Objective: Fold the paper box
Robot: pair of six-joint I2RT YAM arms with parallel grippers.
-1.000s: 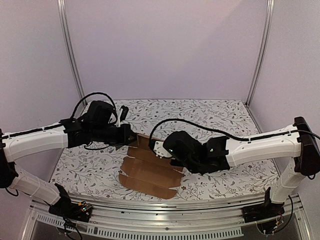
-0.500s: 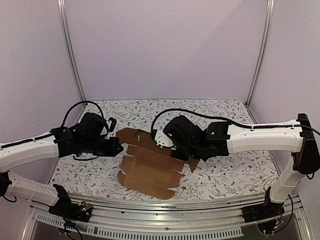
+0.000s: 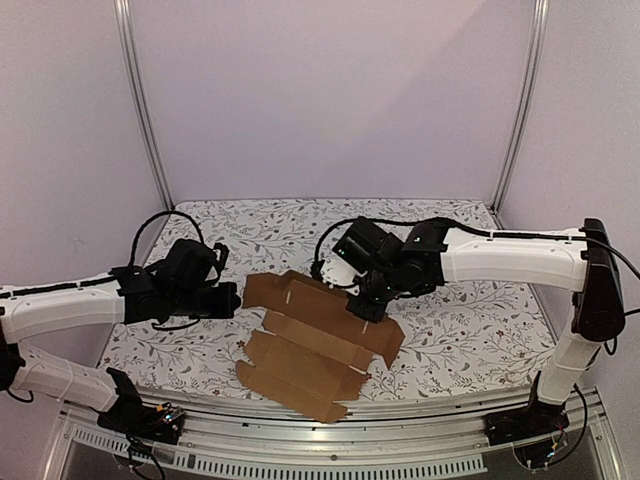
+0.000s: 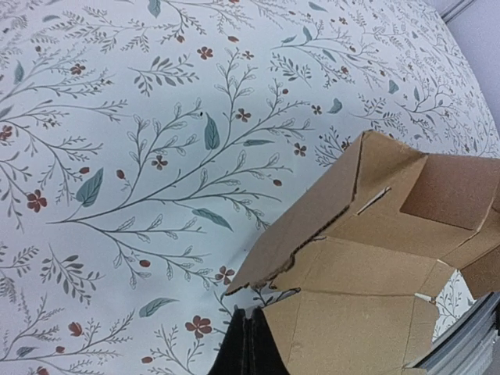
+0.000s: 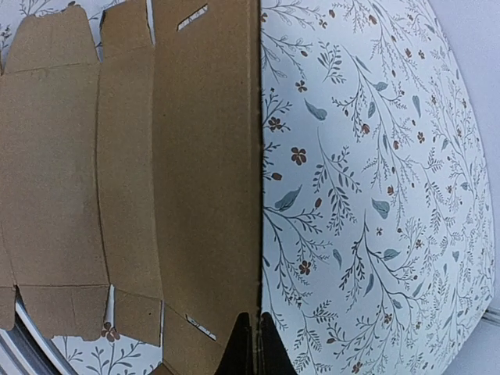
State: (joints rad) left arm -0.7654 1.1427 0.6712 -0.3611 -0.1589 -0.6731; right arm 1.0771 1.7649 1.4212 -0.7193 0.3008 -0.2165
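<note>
Top external view: the paper box [image 3: 310, 345] is lying as an unfolded sheet at the near middle of the worktop [image 3: 460, 340], its far panel being raised. The thin edge could be torn or let slip if it is pulled off the crease, and the whole sheet could be dragged. That edge is being pinched by the right hand [image 3: 366, 308], angled down from the far right. The left hand [image 3: 228, 300], pressed together, is being held low beside the left flap; any grip there cannot be told.

Left pincer [image 3: 233, 298], right pincer [image 3: 366, 306] closed.
</note>
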